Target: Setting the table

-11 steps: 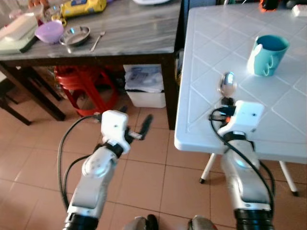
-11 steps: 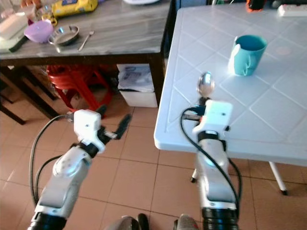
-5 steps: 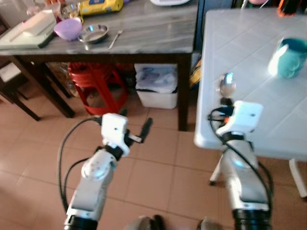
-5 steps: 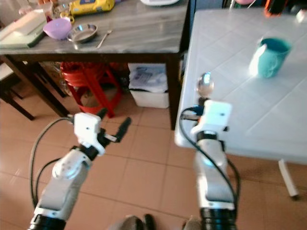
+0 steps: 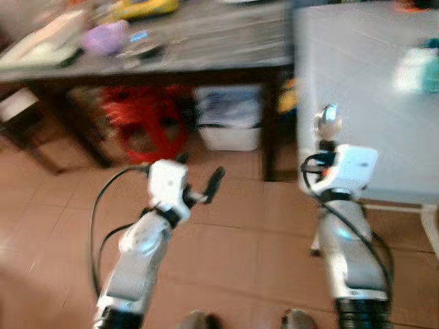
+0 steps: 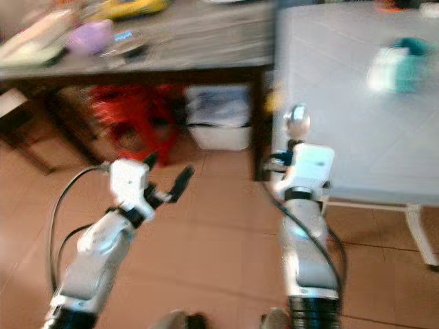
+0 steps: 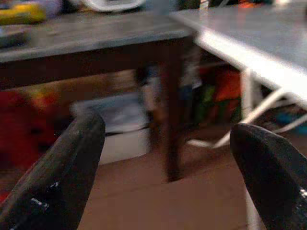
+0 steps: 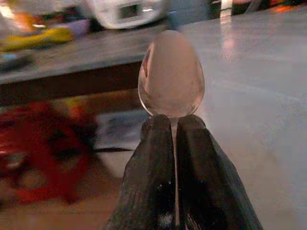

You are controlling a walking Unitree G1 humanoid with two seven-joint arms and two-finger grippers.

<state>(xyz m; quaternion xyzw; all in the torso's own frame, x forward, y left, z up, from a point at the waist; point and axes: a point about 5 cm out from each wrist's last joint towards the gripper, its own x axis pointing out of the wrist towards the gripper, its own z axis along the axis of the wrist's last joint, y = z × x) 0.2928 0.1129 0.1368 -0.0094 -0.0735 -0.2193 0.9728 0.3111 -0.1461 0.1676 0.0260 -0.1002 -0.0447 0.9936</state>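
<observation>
Between the right claw [image 8: 173, 143] fingers — a shiny spoon [image 8: 171, 74], bowl up; left claw [image 7: 165, 143] spread wide.

Shiny metal spoon [image 8: 171, 75] between matt black fingers [image 8: 148, 182]; smooth white plastic table [image 5: 357, 103]; dark wooden table [image 5: 185, 41].

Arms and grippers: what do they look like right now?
Both arms are silver with white boxy wrist housings and looping black cables. The left gripper and right gripper each have two long black fingers. An orange spot marks the right wrist.
</observation>
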